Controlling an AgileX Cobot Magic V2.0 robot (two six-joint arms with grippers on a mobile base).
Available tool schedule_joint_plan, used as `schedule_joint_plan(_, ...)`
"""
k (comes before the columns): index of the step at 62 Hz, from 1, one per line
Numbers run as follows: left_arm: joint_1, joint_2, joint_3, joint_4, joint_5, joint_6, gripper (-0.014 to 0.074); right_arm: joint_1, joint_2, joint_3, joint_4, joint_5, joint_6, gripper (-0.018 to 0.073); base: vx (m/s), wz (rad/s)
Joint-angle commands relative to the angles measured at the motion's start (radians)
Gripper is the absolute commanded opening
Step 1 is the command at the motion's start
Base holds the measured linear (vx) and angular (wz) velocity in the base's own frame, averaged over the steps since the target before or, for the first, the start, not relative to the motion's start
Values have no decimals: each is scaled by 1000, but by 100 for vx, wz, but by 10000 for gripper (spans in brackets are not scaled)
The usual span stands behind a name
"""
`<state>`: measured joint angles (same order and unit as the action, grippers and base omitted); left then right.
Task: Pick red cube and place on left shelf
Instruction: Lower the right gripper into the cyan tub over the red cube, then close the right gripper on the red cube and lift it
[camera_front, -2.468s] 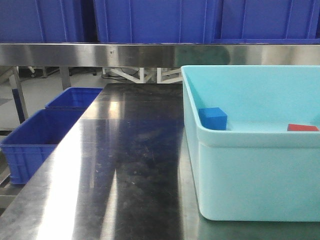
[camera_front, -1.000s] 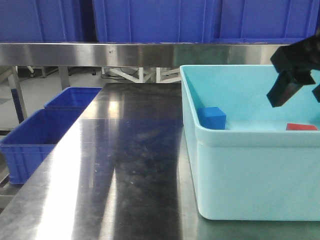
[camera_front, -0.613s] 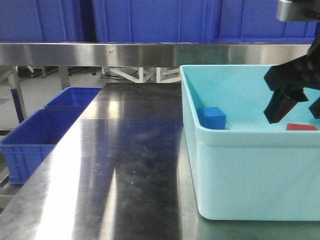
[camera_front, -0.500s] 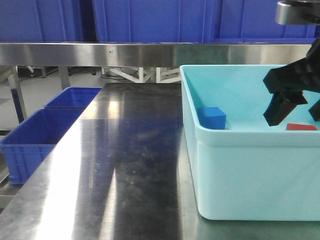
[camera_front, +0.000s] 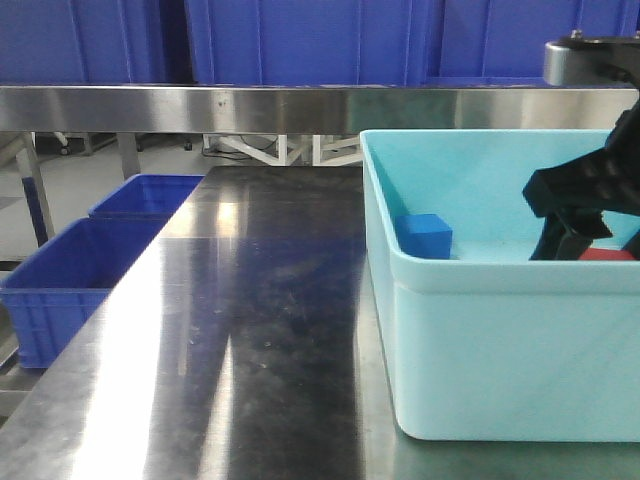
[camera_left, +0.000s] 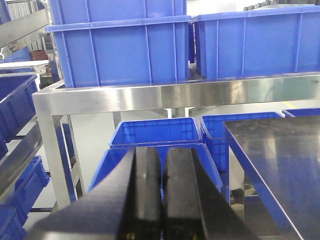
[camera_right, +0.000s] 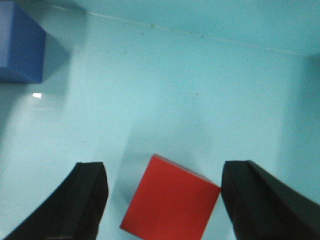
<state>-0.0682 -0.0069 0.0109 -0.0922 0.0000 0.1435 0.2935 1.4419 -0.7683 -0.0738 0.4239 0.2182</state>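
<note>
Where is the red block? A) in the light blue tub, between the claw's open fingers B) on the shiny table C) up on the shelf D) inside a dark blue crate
A: the red block sits on the floor of the light blue tub, between the right claw's spread fingers, touching only the right-hand one.
</note>
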Motion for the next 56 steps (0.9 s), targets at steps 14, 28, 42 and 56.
schedule_joint_plan(14,-4,8,22,-6,-83,1,106,-5,15,-34,-3,-71,1,559,0,0)
schedule_joint_plan(28,-4,8,22,-6,-83,1,106,-5,14,-34,-3,-87,1,291,0,0)
schedule_joint_plan(42,-4,8,22,-6,-83,1,106,-2,-31,-36,-3,-108,1,62,0,0)
schedule_joint_plan(56,-4,8,22,-6,-83,1,106,1,-229,-35,-6,-204,1,57,0,0)
